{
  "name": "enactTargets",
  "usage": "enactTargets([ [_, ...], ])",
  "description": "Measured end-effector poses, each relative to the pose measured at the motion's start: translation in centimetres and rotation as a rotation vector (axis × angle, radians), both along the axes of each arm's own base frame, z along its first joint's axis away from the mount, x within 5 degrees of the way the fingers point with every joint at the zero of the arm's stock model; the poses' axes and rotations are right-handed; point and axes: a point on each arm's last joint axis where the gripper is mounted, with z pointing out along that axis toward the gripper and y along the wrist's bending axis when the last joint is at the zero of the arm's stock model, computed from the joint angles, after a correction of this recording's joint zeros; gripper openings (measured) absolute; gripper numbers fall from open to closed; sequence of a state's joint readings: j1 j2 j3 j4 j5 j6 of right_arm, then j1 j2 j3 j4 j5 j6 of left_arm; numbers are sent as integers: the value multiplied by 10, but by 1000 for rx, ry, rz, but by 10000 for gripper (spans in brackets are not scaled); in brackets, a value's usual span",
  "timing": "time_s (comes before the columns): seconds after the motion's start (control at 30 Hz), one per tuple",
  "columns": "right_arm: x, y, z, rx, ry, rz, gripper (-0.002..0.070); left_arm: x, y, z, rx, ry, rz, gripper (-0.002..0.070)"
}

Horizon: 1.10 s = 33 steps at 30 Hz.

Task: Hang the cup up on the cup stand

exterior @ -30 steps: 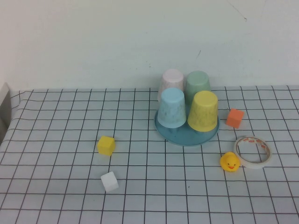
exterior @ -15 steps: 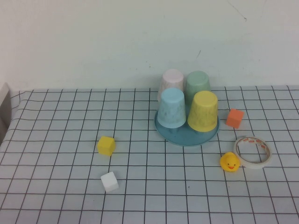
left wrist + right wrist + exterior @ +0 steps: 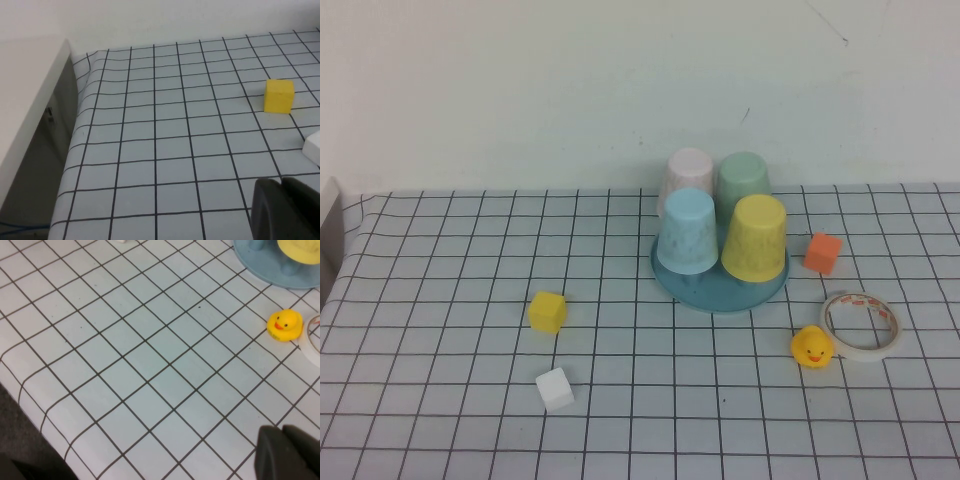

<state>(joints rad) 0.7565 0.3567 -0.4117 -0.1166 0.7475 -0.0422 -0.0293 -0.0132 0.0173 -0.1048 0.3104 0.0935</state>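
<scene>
High view: cup (image 3: 755, 237), yellow, inverted on the stand (image 3: 720, 288) at its front right, beside a blue cup (image 3: 687, 231); pink cup (image 3: 688, 172) and green cup (image 3: 743, 179) behind. Loose on the bench (image 3: 440, 300): yellow cube (image 3: 547, 312), white cube (image 3: 555, 389), orange cube (image 3: 823, 252), duck (image 3: 812, 347), tape roll (image 3: 861, 324). No arm in view; nothing has shifted over the last second, so the cup looks already hung and the task reads as done or nearly so. Left wrist view: left gripper (image 3: 290, 210) low at the bench's near left, jaws pressed together, holding nothing; yellow cube (image 3: 279, 96) and a corner of the white cube (image 3: 314, 146) ahead. Right wrist view: right gripper (image 3: 292, 455) over the near bench edge, jaws pressed together, empty; duck (image 3: 285, 325), stand rim (image 3: 260, 265), cup's lip (image 3: 300, 250) and tape edge (image 3: 314, 337) well beyond it.
</scene>
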Motion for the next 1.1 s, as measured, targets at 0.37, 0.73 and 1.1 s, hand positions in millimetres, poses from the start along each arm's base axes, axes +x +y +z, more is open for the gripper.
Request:
enactTargets([
  [0.37, 0, 0, 0, 0, 0, 0, 0, 0, 0, 0, -72, 7, 20, -1],
  [0.73, 0, 0, 0, 0, 0, 0, 0, 0, 0, 0, -74, 8, 20, -1],
  [1.1, 0, 0, 0, 0, 0, 0, 0, 0, 0, 0, -74, 8, 20, -1],
])
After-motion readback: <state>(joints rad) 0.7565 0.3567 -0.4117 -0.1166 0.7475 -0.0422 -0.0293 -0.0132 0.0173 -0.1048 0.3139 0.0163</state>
